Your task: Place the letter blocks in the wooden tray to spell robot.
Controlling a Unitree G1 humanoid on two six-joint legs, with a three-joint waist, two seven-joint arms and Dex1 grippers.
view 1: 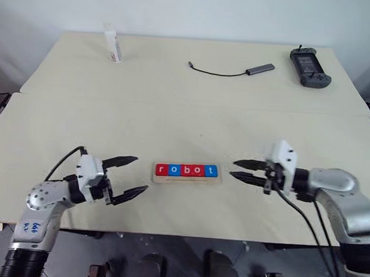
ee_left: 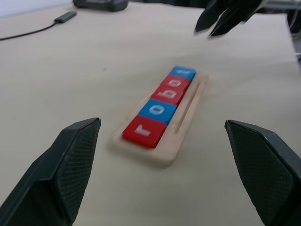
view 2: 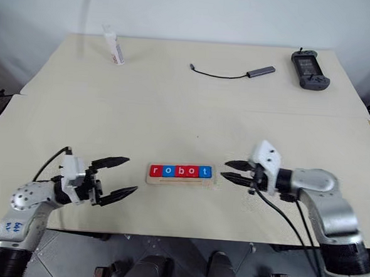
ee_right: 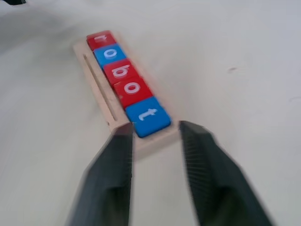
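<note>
**Five tiles seated, both grippers empty**

From the left, I see my left gripper (view 1: 132,175) with its black fingers spread wide and holding nothing, just beside the left end of the wooden tray (view 1: 187,180). The tray is pale, long and narrow, lying crosswise near the table's (view 1: 174,106) front edge. In it the letter blocks (view 1: 188,171) sit edge to edge in one row: red r, blue o, red b, red o, blue t, white lowercase letters reading "robot". A thin groove runs along the tray's near side. Off the tray's right end, my right gripper (view 1: 241,169) has its fingers parted, grasping nothing.
</note>
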